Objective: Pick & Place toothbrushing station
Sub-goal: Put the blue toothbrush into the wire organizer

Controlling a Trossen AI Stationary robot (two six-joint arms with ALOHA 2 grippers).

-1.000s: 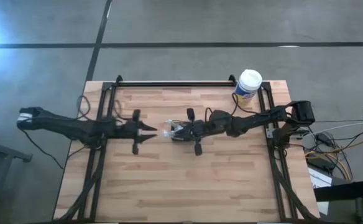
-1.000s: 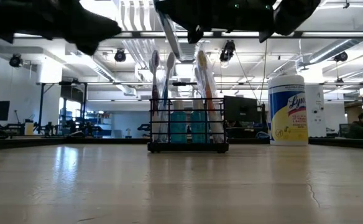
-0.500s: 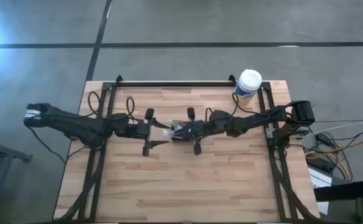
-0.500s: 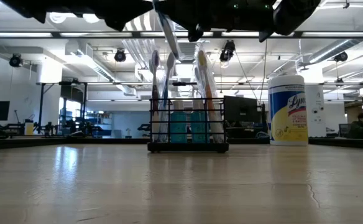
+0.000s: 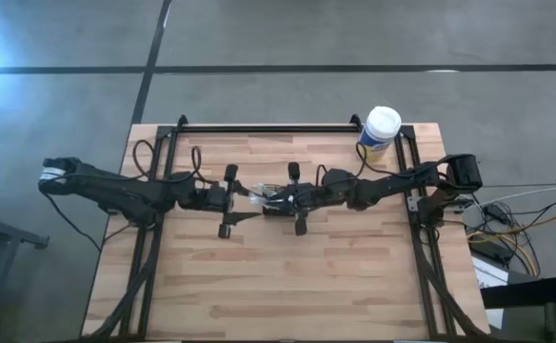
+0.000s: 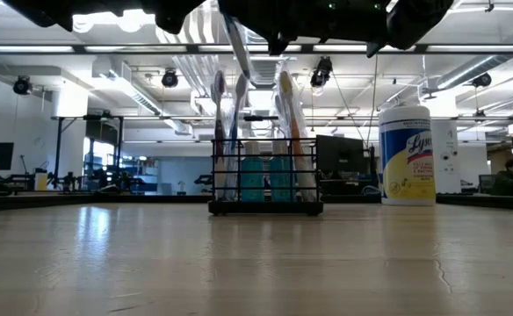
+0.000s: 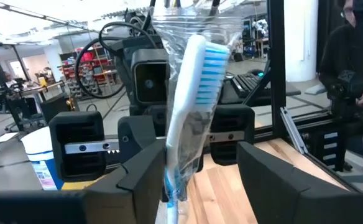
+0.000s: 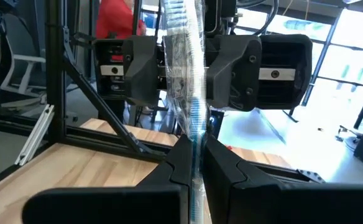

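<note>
A white toothbrush with blue bristles, sealed in a clear wrapper (image 7: 191, 93), stands nearly upright in the air between my two grippers. My right gripper (image 8: 197, 149) is shut on it above the table's middle (image 5: 262, 201). My left gripper (image 7: 209, 162) faces it from the left (image 5: 248, 197), open, with one finger on each side of the brush's upper part. The black wire basket (image 6: 265, 180), holding several toothbrushes and two small teal bottles, rests on its base on the table below the arms. My right gripper pinches the wrapped toothbrush's handle (image 8: 196, 127) between its two fingers. It comes level from the table's right, and the fingers lie across the brush. The brush is lifted clear and tilted slightly, head up, with its lower end (image 6: 243, 61) below the fingers. My left gripper: one finger (image 7: 150, 168) stands against the wrapper's edge; whether it touches, I cannot tell.
A white-lidded, yellow-labelled canister (image 5: 381, 131) stands at the table's far right (image 6: 407, 155). Black frame rails (image 5: 268, 127) run along the far edge and both sides. Bare wood lies toward the near edge.
My left gripper has risen and gone toward the table's right, up to the toothbrush held by my right gripper, and now has its fingers around the brush. My right gripper and the brush have stayed in place.
</note>
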